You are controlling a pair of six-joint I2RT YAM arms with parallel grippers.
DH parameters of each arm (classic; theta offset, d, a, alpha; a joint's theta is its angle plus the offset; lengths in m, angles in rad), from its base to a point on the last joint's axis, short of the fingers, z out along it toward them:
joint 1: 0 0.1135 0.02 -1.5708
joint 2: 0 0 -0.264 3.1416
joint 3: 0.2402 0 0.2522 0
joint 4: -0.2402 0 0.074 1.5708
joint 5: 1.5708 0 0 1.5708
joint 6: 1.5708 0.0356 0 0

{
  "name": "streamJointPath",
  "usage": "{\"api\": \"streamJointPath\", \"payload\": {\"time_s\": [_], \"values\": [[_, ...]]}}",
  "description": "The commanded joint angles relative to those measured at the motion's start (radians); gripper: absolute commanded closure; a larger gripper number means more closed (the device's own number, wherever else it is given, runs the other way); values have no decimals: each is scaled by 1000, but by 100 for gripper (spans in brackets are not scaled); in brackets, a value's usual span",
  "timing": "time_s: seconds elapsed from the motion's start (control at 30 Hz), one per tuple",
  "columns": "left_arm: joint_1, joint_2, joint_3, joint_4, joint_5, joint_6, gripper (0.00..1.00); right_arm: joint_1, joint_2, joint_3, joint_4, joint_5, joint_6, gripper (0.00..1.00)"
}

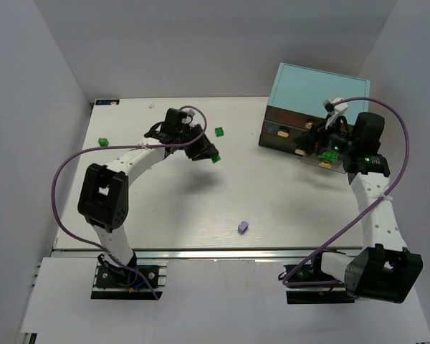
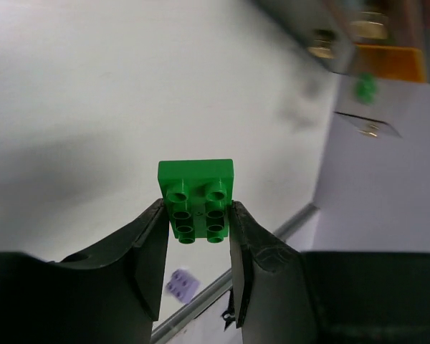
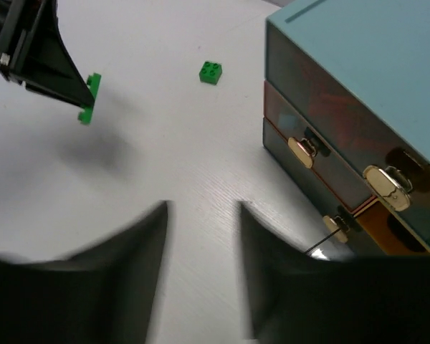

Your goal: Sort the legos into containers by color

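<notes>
My left gripper (image 1: 206, 152) is shut on a green lego (image 2: 196, 197) and holds it above the table, left of the teal cabinet (image 1: 312, 87). The held lego also shows in the right wrist view (image 3: 89, 98). A second green lego (image 1: 219, 132) lies on the table behind it, and a third (image 1: 102, 141) sits at the far left edge. A lavender lego (image 1: 243, 227) lies near the front edge. My right gripper (image 3: 203, 215) is open and empty, in front of the cabinet's drawers (image 3: 322, 161). One pulled-out drawer (image 1: 322, 160) has a green lego (image 1: 331, 155) in it.
The cabinet stands at the back right of the white table (image 1: 165, 208). Tan handles (image 3: 303, 151) stick out of its front. White walls close in the table at the back and both sides. The lavender lego also shows below my left fingers (image 2: 181, 284).
</notes>
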Motion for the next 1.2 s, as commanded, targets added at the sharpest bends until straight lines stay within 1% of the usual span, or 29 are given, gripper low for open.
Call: {"api": "streamJointPath", "payload": {"time_s": [0.0, 0.03, 0.07, 0.13, 0.17, 0.23, 0.27, 0.3, 0.33, 0.37, 0.4, 0.43, 0.47, 0.5, 0.57, 0.6, 0.67, 0.8, 0.87, 0.97, 1.07, 1.17], "values": [[-40, 42, 106, 197, 208, 62, 94, -21, -32, 42, 113, 55, 168, 67], [-63, 90, 186, 212, 217, 67, 94, -32, -43, 35, 141, 88, 204, 95], [-74, 114, 230, 219, 223, 77, 94, -35, -58, 37, 161, 115, 218, 100], [-110, 183, 310, 254, 240, 82, 94, -46, -69, 46, 196, 140, 219, 100], [-121, 205, 390, 271, 242, 73, 93, -50, -75, 51, 204, 152, 227, 100], [-153, 269, 464, 320, 239, 59, 93, -59, -83, 57, 219, 187, 236, 100], [-166, 292, 526, 349, 245, 38, 93, -67, -85, 63, 221, 198, 241, 100], [-178, 311, 550, 381, 248, 24, 93, -70, -91, 65, 225, 220, 247, 100], [-190, 331, 571, 459, 251, 12, 93, -73, -92, 66, 226, 221, 244, 100], [-215, 364, 602, 499, 251, -16, 94, -79, -98, 66, 229, 226, 242, 100], [-227, 383, 613, 583, 251, -33, 94, -82, -101, 63, 233, 232, 245, 100], [-239, 400, 622, 619, 249, -47, 94, -85, -103, 63, 233, 237, 245, 100], [-252, 432, 634, 655, 237, -68, 96, -89, -103, 62, 233, 238, 252, 100], [-274, 449, 653, 729, 226, -79, 96, -93, -103, 61, 233, 243, 262, 100], [-298, 483, 676, 787, 190, -88, 99, -99, -103, 63, 233, 247, 273, 100], [-320, 510, 686, 861, 174, -87, 100, -101, -104, 63, 233, 252, 278, 100], [-345, 529, 689, 932, 122, -67, 100, -105, -106, 66, 235, 254, 284, 100], [-400, 602, 769, 935, 47, 1, 100, -119, -114, 69, 233, 260, 281, 100], [-413, 613, 774, 940, 15, 51, 100, -124, -118, 65, 233, 257, 284, 100], [-436, 633, 800, 903, -53, 129, 98, -130, -126, 60, 233, 252, 290, 100], [-446, 650, 818, 863, -117, 185, 96, -139, -129, 55, 233, 249, 301, 100], [-446, 674, 840, 858, -162, 202, 95, -139, -135, 52, 233, 249, 302, 100]]}}
